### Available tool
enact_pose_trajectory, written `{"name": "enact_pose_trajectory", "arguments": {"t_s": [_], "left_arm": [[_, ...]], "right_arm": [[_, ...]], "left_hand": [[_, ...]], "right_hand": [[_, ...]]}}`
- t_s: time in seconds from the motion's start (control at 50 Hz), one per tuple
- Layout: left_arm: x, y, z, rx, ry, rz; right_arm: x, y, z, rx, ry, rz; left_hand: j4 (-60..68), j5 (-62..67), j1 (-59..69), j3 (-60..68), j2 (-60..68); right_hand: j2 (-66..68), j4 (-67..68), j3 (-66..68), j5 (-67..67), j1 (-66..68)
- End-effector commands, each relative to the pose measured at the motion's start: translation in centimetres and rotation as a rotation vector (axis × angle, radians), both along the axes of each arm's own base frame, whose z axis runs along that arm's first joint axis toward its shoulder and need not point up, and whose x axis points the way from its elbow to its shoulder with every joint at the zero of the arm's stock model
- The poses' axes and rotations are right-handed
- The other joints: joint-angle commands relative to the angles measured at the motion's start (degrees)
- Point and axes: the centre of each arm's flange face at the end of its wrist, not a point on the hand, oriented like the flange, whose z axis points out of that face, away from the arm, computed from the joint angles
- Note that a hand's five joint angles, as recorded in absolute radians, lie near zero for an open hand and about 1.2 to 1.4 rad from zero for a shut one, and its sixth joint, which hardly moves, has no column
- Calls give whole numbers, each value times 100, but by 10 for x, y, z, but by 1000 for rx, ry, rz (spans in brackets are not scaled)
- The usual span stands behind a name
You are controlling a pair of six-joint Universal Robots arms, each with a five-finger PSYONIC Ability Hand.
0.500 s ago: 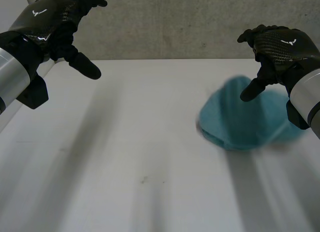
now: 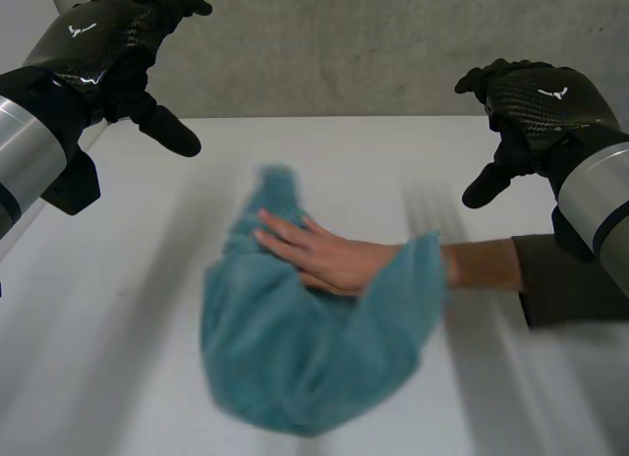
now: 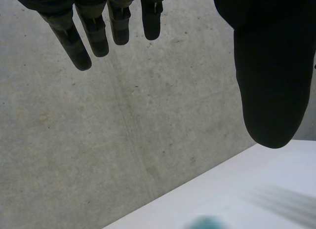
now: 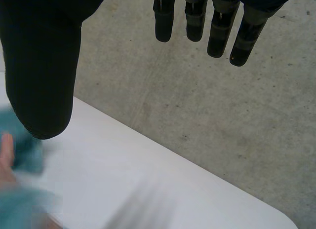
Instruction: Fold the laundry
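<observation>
Teal fluffy terry cloth [image 2: 305, 348] lies bunched on the white table [image 2: 108, 368], approx. mid-table and reaching toward the near edge, with one narrow end pointing to the far edge. Cloth outline is smeared, so fold state cannot be read. A person's hand [image 2: 319, 255] rests flat on the cloth's upper part, fingers spread and pointing toward the left edge. The bare forearm [image 2: 482, 264] passes behind the cloth's right-hand lobe, and a dark sleeve [image 2: 570, 284] enters from the right edge. Robot's left hand [image 2: 103, 53] hangs above the far-left corner, well apart from the cloth. In the left wrist view its fingers [image 3: 81, 44] are straight and spread from the thumb [image 3: 269, 86], nothing between them, i.e. open and empty. Robot's right hand [image 2: 531, 97] hangs above the far-right part of the table, near the person's forearm but not touching it, and apart from the cloth. In the right wrist view its fingers [image 4: 217, 31] hang straight, thumb [image 4: 44, 76] set wide, no hold on anything. Grey concrete wall [image 2: 344, 53] stands behind the far edge. Neither robot hand is in contact w/ the cloth.
</observation>
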Motion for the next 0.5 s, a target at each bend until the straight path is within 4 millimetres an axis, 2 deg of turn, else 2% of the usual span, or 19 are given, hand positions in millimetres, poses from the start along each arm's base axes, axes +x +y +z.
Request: {"name": "enact_pose_trajectory", "arguments": {"t_s": [0.02,0.24,0.34,0.48,0.5], "left_arm": [[0,0,0,2,1,1],[-3,-7,-7,23,-13,2],[-5,-14,-15,42,-36,3],[-10,-26,-55,134,-247,-10],[-10,-27,-60,144,-281,-13]], "right_arm": [[1,2,-1,2,1,5],[6,3,-2,-2,16,31],[11,2,-12,16,68,73],[25,14,-30,28,226,186],[28,22,-45,77,326,232]], "left_hand": [[-188,-271,-122,-245,-182],[-188,-271,-122,-245,-182],[-104,-187,-38,-161,-98],[-53,-136,12,-110,-47],[-53,-136,12,-110,-47]], "right_hand": [[-285,-346,-244,-375,-172],[-285,-346,-244,-375,-172],[-285,-346,-244,-375,-172],[-285,-346,-244,-375,-172],[-285,-346,-244,-375,-172]]}}
